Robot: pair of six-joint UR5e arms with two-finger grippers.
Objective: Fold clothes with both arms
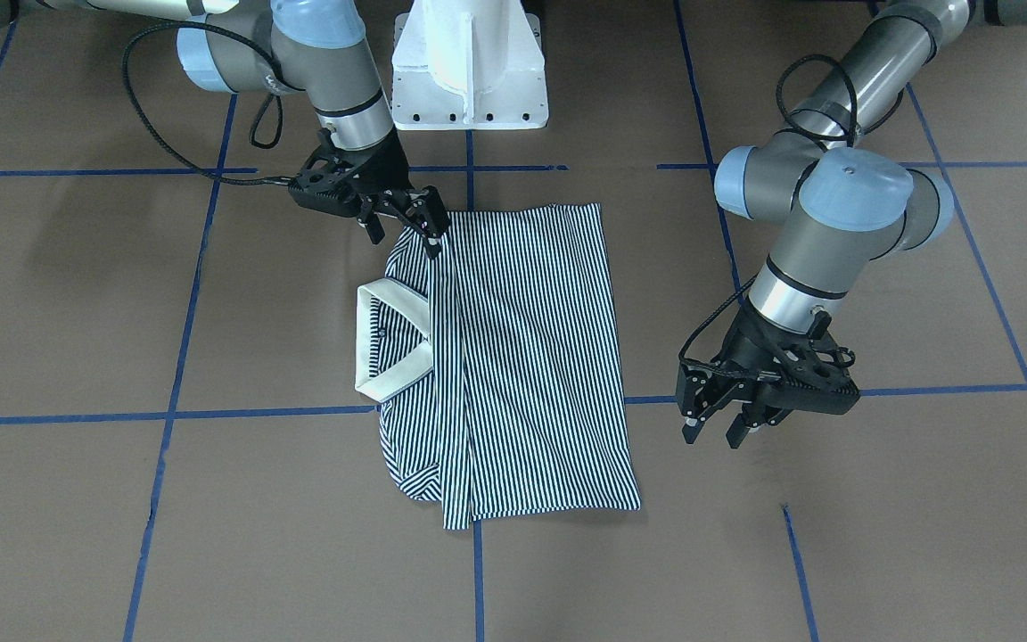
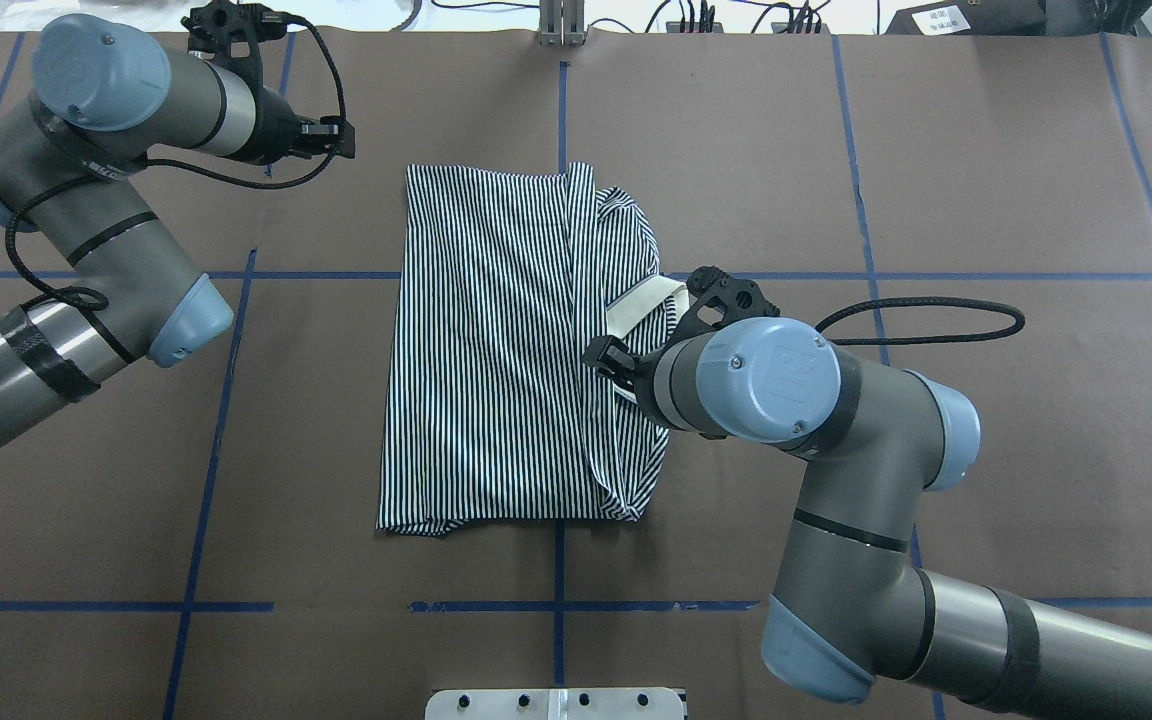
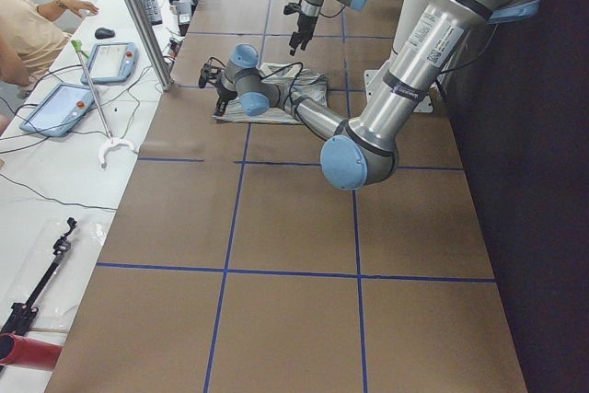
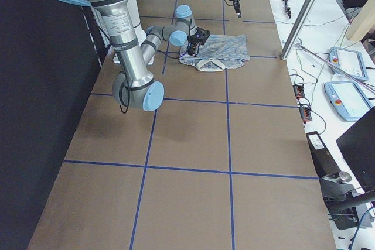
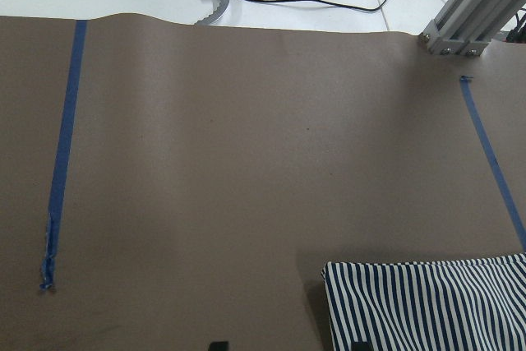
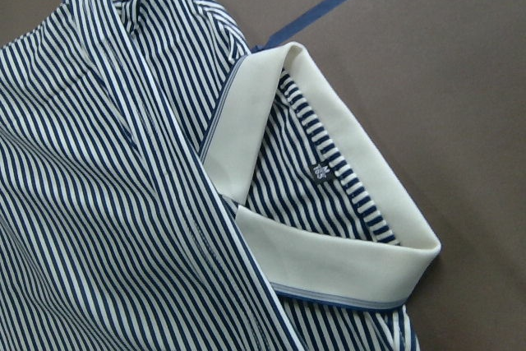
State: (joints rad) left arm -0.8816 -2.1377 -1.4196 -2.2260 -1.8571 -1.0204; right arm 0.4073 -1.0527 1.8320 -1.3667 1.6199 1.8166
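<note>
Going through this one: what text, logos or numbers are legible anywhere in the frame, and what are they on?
No text here reads clearly.
Neck tag on the polo shirt: a small mark, blurred.
Sticker on the left arm: print too small to read.
Decal on the right arm: print too small to read.
White label beyond the table's far edge: blurred.

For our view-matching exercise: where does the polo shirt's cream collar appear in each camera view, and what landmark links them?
Front-facing: collar left of centre.
Overhead: right of centre, partly behind right arm.
Exterior left: too small to tell.
Exterior right: upper middle, shirt's near edge.
Left wrist: not in it.
Right wrist: centre-right.
Landmark: the striped shirt body.
</note>
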